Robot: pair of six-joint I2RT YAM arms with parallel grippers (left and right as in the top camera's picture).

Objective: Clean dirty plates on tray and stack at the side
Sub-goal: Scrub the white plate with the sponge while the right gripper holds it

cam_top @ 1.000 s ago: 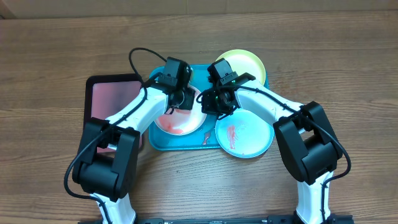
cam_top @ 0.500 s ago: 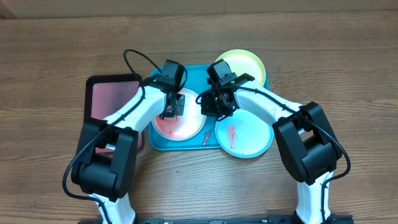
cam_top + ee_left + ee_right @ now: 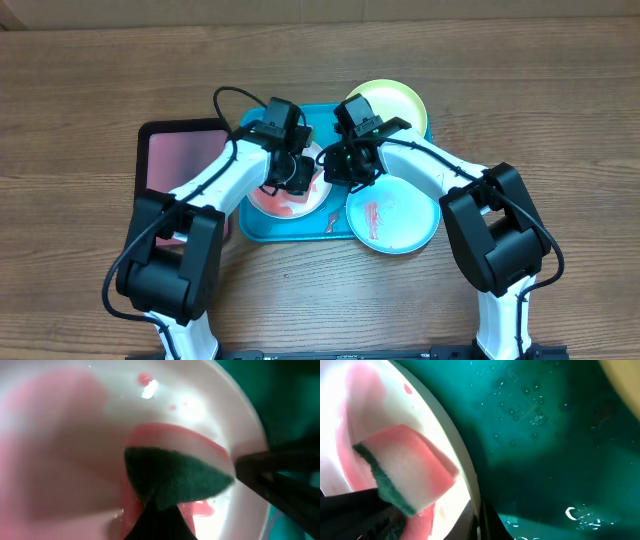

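The white plate (image 3: pixel 278 203), smeared with red sauce, lies on the turquoise tray (image 3: pixel 252 228). My left gripper (image 3: pixel 292 176) is shut on a sponge (image 3: pixel 175 477) with a green scouring face, which it presses onto the plate's inside (image 3: pixel 75 435). My right gripper (image 3: pixel 345 166) is shut on the white plate's right rim (image 3: pixel 455 455), with one finger on each side. The sponge (image 3: pixel 405 470), stained pink, also shows in the right wrist view. The mint-blue plate (image 3: pixel 400 218), with red smears, lies at the tray's front right. The yellow-green plate (image 3: pixel 398 100) lies at the back right.
A smaller black-rimmed tray (image 3: pixel 178 160) with a pinkish inside lies left of the turquoise tray. Wet tray floor (image 3: pixel 545 435) shows beside the white plate. Bare wooden table surrounds both trays.
My left gripper has slid the sponge left and then back right and a little forward across the white plate. My right gripper has stayed on the rim.
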